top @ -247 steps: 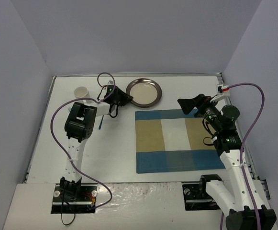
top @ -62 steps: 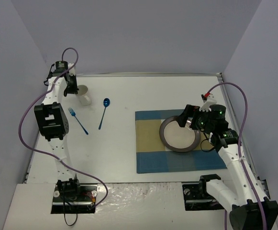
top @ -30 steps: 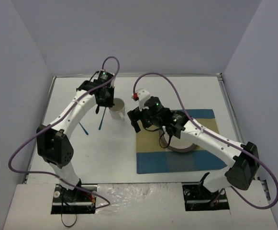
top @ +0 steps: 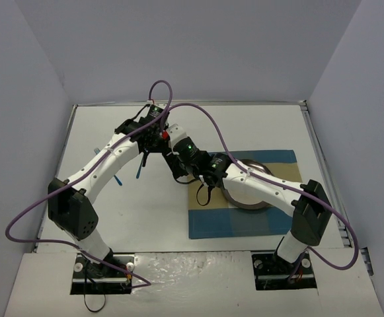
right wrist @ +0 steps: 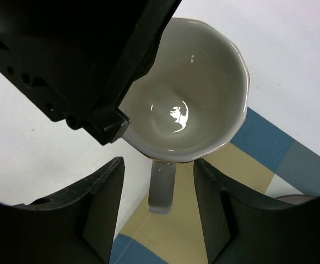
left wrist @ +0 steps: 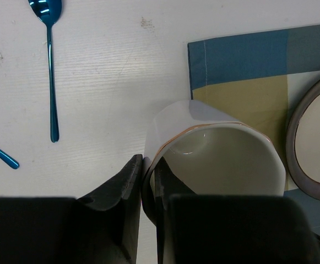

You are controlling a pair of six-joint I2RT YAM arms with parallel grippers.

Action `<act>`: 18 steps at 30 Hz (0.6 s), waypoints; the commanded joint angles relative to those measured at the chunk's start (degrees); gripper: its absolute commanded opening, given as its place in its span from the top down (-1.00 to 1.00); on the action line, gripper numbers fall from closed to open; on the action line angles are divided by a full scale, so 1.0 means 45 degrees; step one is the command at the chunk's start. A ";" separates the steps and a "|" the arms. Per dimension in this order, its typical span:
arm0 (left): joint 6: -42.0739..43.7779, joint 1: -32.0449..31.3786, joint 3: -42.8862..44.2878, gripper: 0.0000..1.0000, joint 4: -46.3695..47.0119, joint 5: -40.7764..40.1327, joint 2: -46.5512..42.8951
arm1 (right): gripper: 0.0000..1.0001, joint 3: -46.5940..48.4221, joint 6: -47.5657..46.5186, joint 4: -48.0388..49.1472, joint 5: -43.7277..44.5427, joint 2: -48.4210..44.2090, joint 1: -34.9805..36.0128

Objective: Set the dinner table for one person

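- At the tip of the left gripper [left wrist: 147, 170], the two fingers are clenched on the wall of the white mug [left wrist: 220, 148], one outside the rim and one inside it.
- Facing it from the other side, the right gripper [right wrist: 158, 165] stands released. Its fingers [right wrist: 102, 214] flank the mug handle [right wrist: 161, 190] with a gap on each side.
- The mug's mouth is turned up toward both wrist cameras, and the inside is bare and glossy.
- Under the mug runs the left edge of the blue-and-tan checked placemat [left wrist: 242, 93], so the mug is partly over cloth and partly over bare tabletop. It hangs clear of both.
- A round plate [left wrist: 314, 143] with a dark rim lies on the placemat, just beside the mug.
- A blue spoon [left wrist: 50, 71] and the handle end of a blue fork [left wrist: 0, 154] lie on the tabletop, left of the mug and well apart from the cloth.
- The dinner table [top: 264, 125] — plain and white — lies under all of this, reaching from the arm bases to the far wall.
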 commanded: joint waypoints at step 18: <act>-0.0435 -0.0199 0.0395 0.88 0.1015 0.0462 -0.1466 | 1.00 -0.0302 -0.0263 0.1720 0.1292 -0.0314 0.0004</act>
